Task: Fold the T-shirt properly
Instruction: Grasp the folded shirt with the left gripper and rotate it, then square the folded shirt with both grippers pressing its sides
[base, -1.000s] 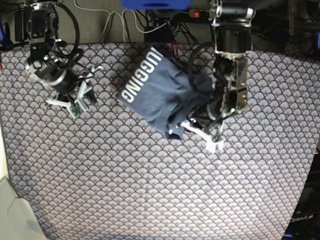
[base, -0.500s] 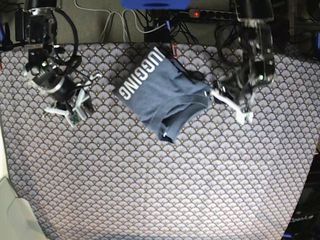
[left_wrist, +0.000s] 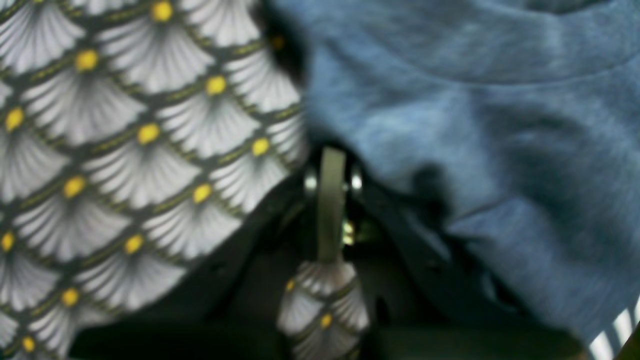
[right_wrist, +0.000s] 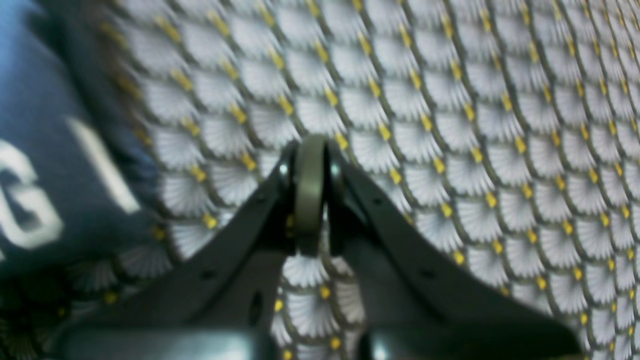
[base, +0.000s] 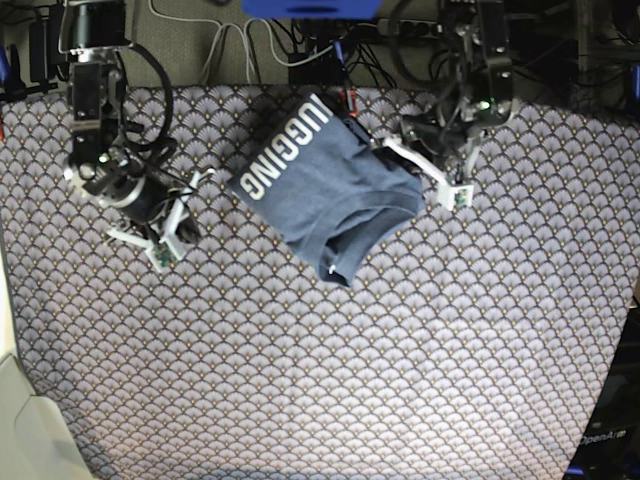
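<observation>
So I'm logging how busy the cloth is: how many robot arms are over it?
2. The left arm's tool sits by the T-shirt's far-right edge in the base view; the right arm's tool is over the tablecloth, left of the shirt.

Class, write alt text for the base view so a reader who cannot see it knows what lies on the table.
A folded slate-blue T-shirt with white lettering lies on a scallop-patterned tablecloth, near its far edge. A robot arm stands on either side, the left end effector beside the shirt, the right end effector apart from it.
</observation>
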